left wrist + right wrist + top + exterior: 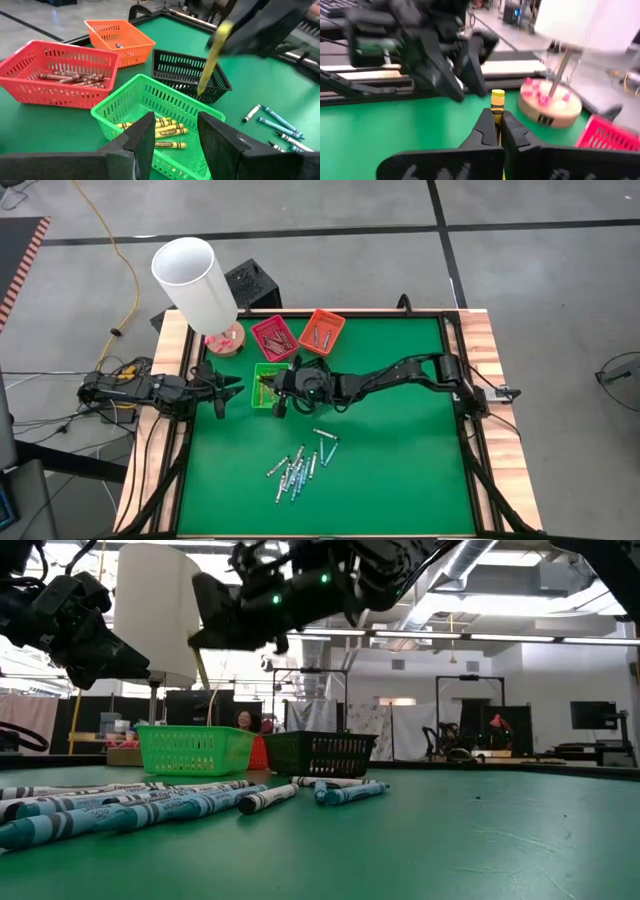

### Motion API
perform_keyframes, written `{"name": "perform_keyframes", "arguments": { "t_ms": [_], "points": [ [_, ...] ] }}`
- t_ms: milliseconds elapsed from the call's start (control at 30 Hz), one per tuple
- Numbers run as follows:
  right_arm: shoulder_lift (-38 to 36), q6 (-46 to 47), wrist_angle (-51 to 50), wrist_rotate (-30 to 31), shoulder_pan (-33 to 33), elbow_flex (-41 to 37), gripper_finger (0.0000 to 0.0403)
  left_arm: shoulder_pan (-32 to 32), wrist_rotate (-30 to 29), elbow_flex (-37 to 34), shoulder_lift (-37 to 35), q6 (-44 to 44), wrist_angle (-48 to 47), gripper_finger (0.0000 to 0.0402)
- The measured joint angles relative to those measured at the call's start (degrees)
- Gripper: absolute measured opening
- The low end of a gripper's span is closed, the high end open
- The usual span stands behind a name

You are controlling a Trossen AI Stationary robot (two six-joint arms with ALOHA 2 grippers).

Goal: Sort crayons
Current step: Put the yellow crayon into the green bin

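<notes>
Your right pincer (496,131) is pinching a yellow crayon (497,106) mid-shaft, above the bin; light, brittle, slippery. Left pincer (174,131) is idling half-wide.

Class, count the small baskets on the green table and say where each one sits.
4. The red basket and orange basket stand side by side at the back; the green basket and black basket sit in front of them. None seems hidden.

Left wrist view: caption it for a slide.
Right gripper holds a yellow crayon above the green tray of yellow crayons.
</notes>
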Motion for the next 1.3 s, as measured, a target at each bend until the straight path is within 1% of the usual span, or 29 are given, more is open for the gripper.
{"name": "perform_keyframes", "arguments": {
  "t_ms": [100, 167, 233, 300, 467, 733, 967, 1100, 1300],
  "points": [
    [2.09, 2.91, -0.03, 0.03, -0.46, 0.00, 0.0001, 0.00, -0.13, 0.00, 0.00, -0.08, -0.05, 0.0137],
    [2.47, 3.41, -1.30, 0.79, -0.66, -0.22, 0.0001, 0.00, -0.15, 0.00, 0.00, -0.41, -0.03, 0.0137],
    [3.27, 5.68, 0.18, 2.26, -0.87, 0.02, 0.0001, 0.00, -0.13, 0.00, 0.00, -0.76, -0.03, 0.0137],
    [3.33, 7.96, -0.89, 3.41, -1.32, 0.03, 0.0001, 0.00, -0.13, 0.00, 0.00, -1.01, -0.03, 0.0137],
    [4.30, 11.67, -2.84, 3.48, -2.43, -0.10, 0.0002, 0.00, -0.22, 0.00, 0.00, -1.59, -0.07, 0.0137],
    [4.29, 13.26, -7.62, 4.31, -2.69, -0.08, 0.0002, 0.00, -0.42, 0.00, 0.00, -1.57, -0.10, 0.0137],
    [4.29, 13.39, -6.70, 4.26, -3.04, -0.08, 0.0003, 0.00, -0.48, 0.00, 0.00, -1.57, -0.10, 0.0137],
    [4.89, 13.69, -5.17, 3.14, -3.31, -0.04, 0.0003, 0.00, -0.52, 0.00, 0.00, -1.57, -0.10, 0.0137],
    [6.20, 13.83, -5.77, 2.05, -3.30, 0.02, 0.0004, 0.00, -0.55, 0.00, 0.00, -1.60, -0.12, 0.0137]
  ]
}}
